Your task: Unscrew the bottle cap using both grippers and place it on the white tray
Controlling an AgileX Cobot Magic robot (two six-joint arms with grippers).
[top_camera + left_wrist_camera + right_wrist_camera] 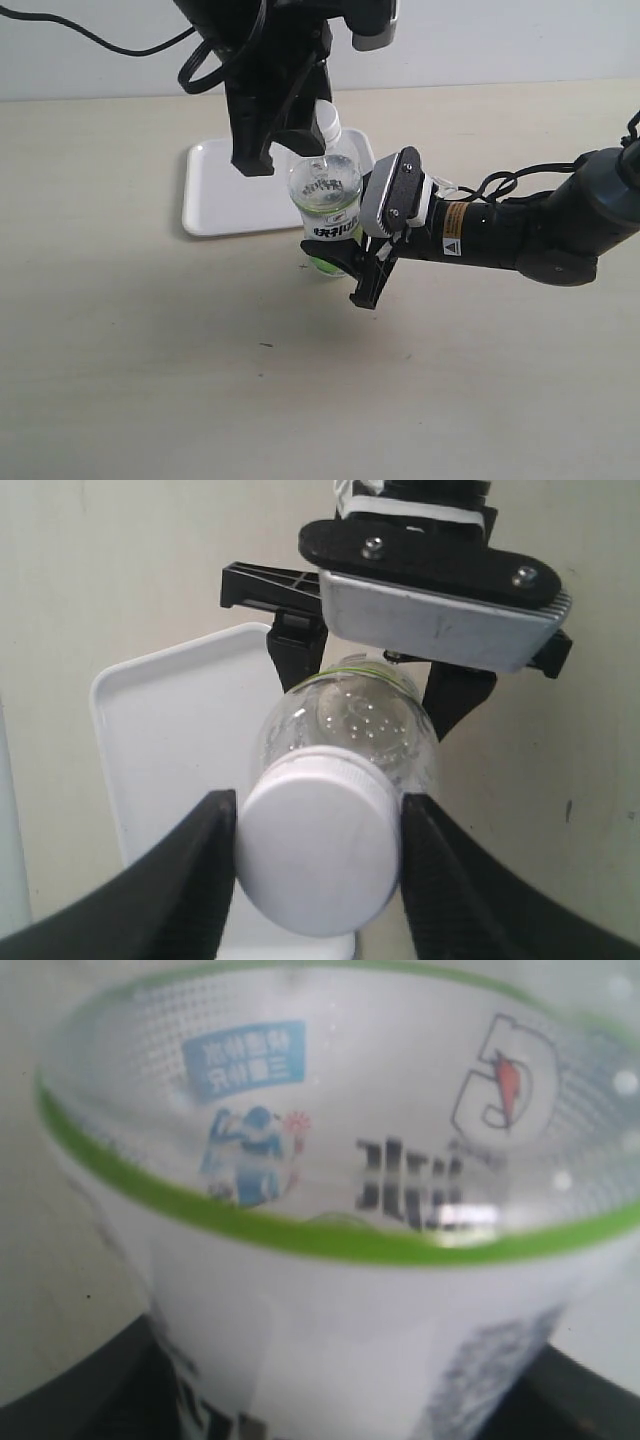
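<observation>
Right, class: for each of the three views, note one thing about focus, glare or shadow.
Exterior view: soft, even light, no hard shadows around the bottle. Left wrist view: the bottle cap is fairly sharp, the left gripper's fingers beside it softer. Right wrist view: the bottle fills the frame, its label blurred, with a small glare patch.

Dark characters (410,1182) and a blue badge (243,1058) on the bottle (330,1360), too blurry to read. Yellow warning-triangle sticker (453,231) just behind the right end effector (338,270).
</observation>
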